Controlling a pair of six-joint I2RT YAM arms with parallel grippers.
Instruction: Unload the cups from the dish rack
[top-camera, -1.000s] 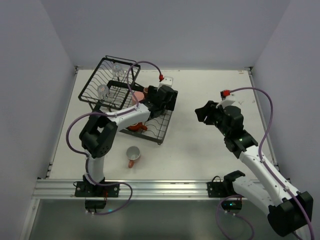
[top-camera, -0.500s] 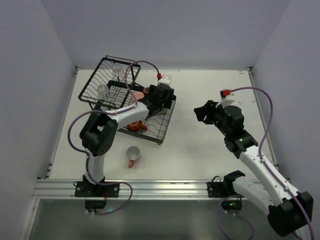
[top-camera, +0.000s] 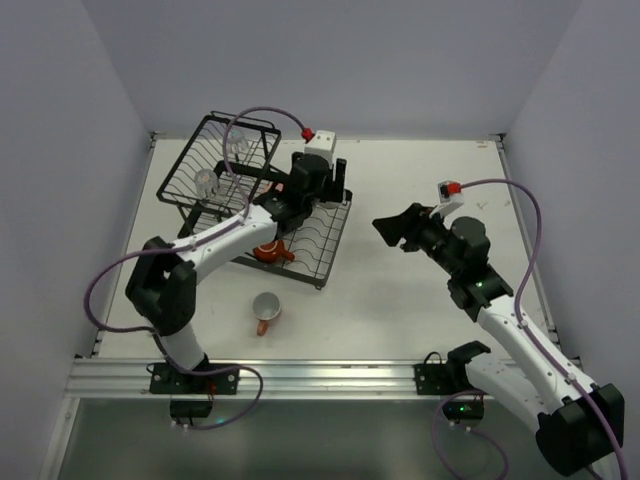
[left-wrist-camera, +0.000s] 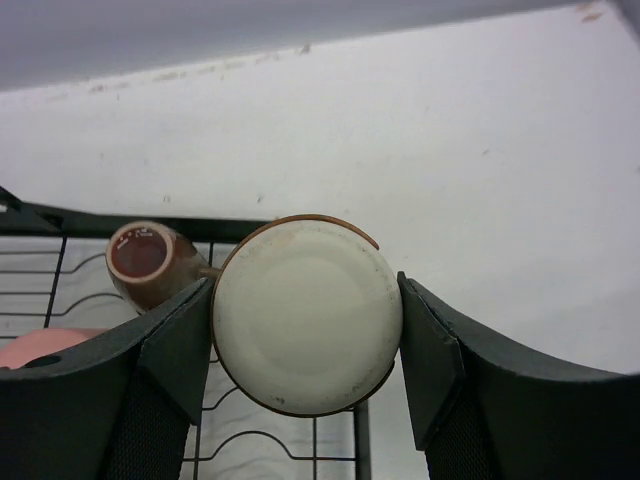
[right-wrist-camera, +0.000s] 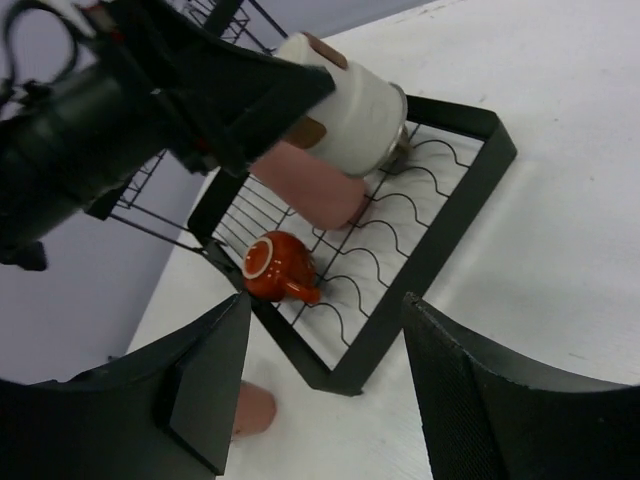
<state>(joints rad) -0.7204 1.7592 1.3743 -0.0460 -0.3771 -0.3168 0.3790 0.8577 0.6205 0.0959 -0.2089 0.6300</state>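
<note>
Showing cream-and-brown cup, base toward wrist camera, pinched at its sides by left gripper, raised over far right corner of dish rack, small brown cup lying just left, right gripper spread wide over open table right of the rack rim.

Five cups, two clear glasses, one dish rack, two arms.
</note>
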